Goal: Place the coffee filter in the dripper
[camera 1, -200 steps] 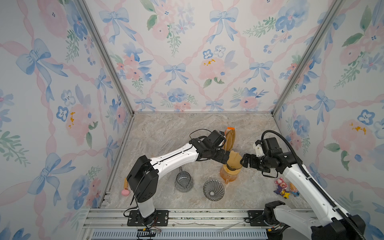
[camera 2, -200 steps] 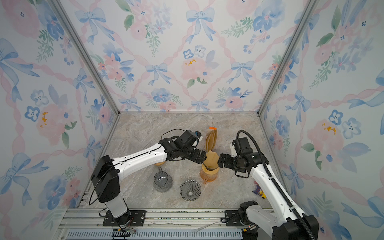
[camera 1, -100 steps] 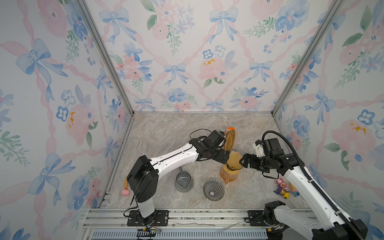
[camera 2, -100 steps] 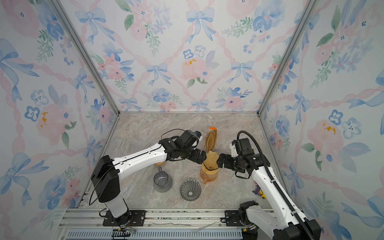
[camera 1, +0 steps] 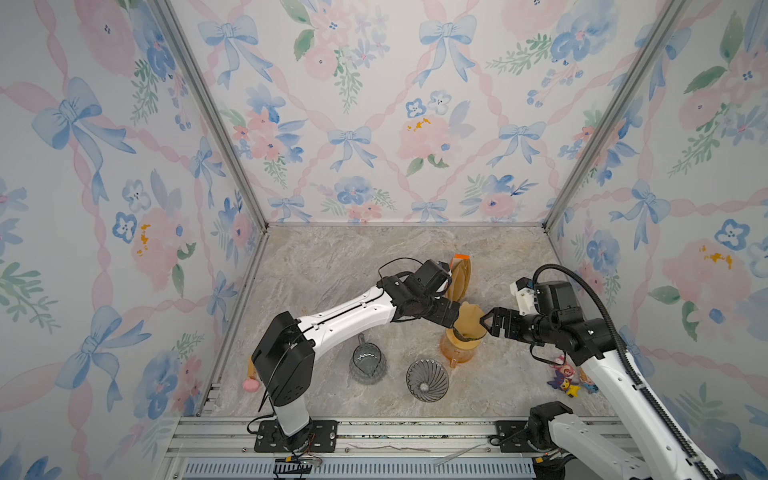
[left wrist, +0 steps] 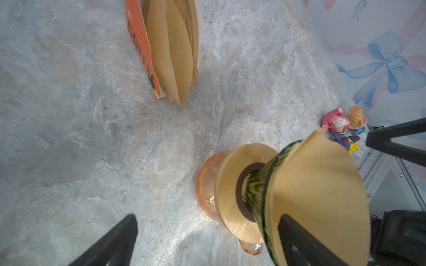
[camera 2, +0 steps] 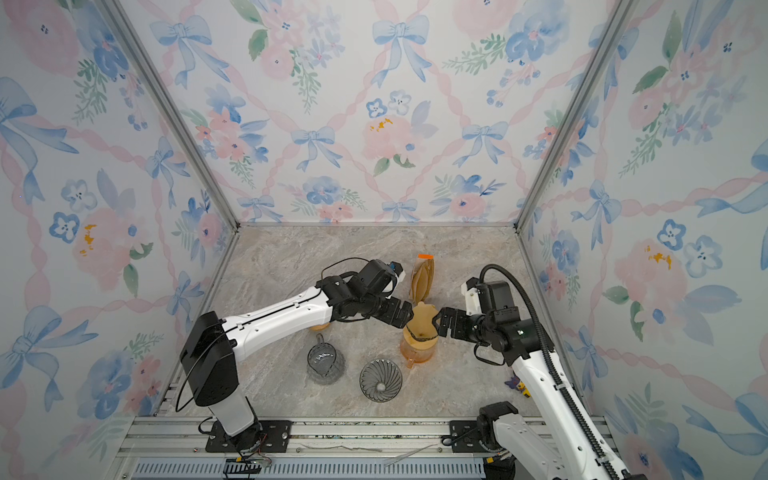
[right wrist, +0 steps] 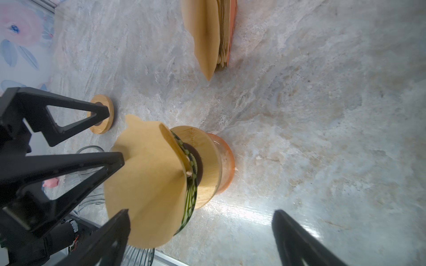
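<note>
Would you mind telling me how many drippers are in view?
2. The green dripper sits atop the orange carafe, holding a paper filter; the clear ribbed dripper stands on the table nearer the front. None appears hidden.

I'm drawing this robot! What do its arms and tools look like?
The left arm and right arm are white with black joints. The left tool and right tool are black, with triangle-shaped fingers. A ribbed black cable follows the right arm; a thin wire loops above the left.
</note>
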Robot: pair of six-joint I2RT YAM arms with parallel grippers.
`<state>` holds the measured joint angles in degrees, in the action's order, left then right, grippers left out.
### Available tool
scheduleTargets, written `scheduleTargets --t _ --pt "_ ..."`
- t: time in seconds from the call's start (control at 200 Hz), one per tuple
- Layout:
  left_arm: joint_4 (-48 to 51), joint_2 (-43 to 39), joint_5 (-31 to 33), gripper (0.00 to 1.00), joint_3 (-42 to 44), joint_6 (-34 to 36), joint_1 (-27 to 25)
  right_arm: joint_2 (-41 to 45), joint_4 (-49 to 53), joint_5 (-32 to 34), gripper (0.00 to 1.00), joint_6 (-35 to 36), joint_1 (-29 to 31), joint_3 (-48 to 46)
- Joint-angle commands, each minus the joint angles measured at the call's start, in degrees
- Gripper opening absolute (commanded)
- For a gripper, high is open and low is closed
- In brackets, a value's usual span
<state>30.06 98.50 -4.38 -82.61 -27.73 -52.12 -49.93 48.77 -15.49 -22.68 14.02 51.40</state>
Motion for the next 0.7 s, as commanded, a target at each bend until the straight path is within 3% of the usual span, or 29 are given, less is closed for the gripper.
scheduleTargets --t 0.0,0.27,0.54,0.695 --pt "-0.46 -5.41 0.56 0.97 1.15 -1.23 -0.46 2.71 -0.54 -0.55 0.97 0.82 1.05 -1.45" --pt "-3.03 -20.49 3.51 0.97 13.24 -5.54 -0.63 9.30 2.04 3.78 0.97 -0.98 7.23 -1.55" --pt "-2.25 -38.98 6.18 0.97 30.46 -11.01 1.04 15.89 -0.46 11.61 0.95 -9.41 23.89 -5.65" --pt "2.57 -46.08 8.32 0.97 36.20 -13.60 2.00 15.81 -2.66 16.06 0.95 -12.27 32.58 -6.74"
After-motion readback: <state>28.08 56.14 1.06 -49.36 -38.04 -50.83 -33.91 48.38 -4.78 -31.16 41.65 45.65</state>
